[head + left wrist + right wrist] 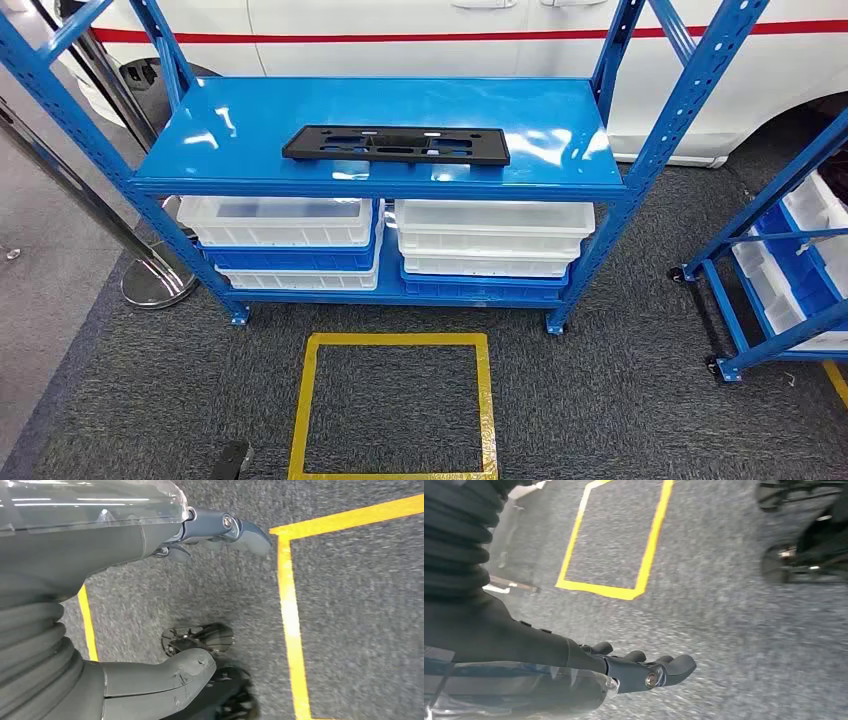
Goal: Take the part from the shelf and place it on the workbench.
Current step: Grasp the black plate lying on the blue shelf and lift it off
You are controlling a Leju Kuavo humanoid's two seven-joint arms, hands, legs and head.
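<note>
A flat black rectangular part (397,144) with cut-outs lies on the top board of the blue shelf (200,110), near its front edge. Both arms hang low, away from the shelf. My left hand (200,595) hangs over the grey carpet with its thumb and fingers apart and nothing in it. Over the carpet too, my right hand (634,667) is empty, its fingers stretched out.
White and blue bins (285,235) fill the shelf's lower level. A yellow taped square (395,405) marks the carpet in front of the shelf. A second blue rack (790,260) with bins stands at the right, a steel post base (155,282) at the left, a white car (400,30) behind.
</note>
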